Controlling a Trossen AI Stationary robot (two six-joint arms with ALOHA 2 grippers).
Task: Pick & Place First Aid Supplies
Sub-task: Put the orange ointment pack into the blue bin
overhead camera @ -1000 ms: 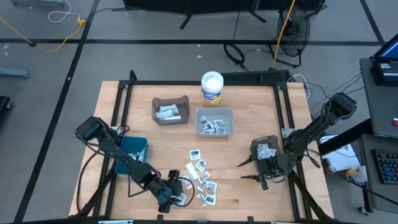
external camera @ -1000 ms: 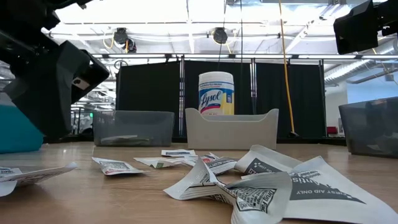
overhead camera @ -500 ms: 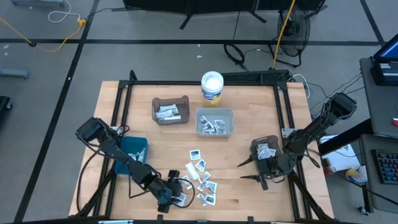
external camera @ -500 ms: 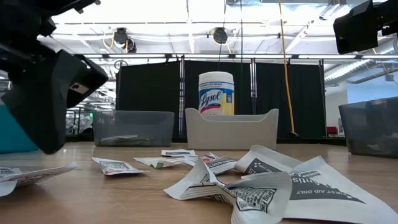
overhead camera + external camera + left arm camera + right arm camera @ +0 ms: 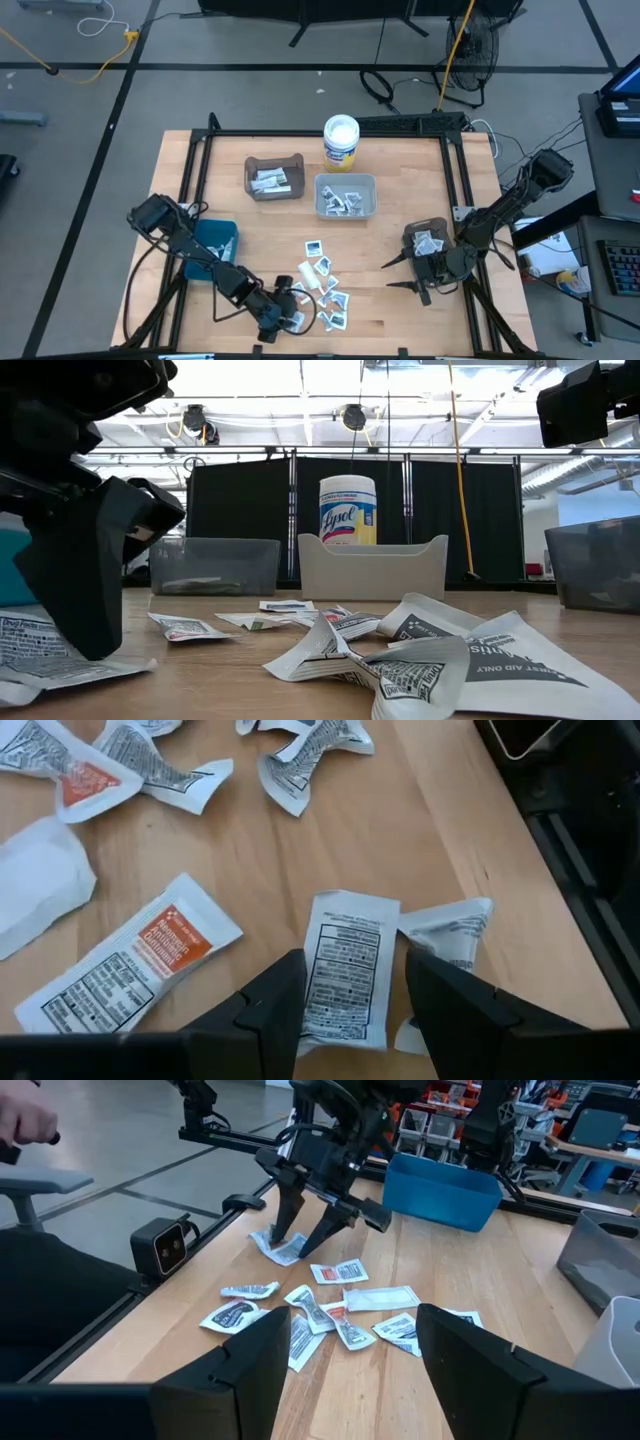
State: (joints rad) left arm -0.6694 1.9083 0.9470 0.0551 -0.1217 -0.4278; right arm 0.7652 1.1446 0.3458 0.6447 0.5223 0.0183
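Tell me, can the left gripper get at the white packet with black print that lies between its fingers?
Probably yes. The left gripper is open and straddles that packet on the table; nothing covers it, though another packet lies close beside.

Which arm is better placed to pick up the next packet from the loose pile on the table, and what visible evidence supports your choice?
Left. The left gripper is low over the pile, open fingers straddling a white packet. The right gripper hangs open beside the grey bin, apart from the pile.
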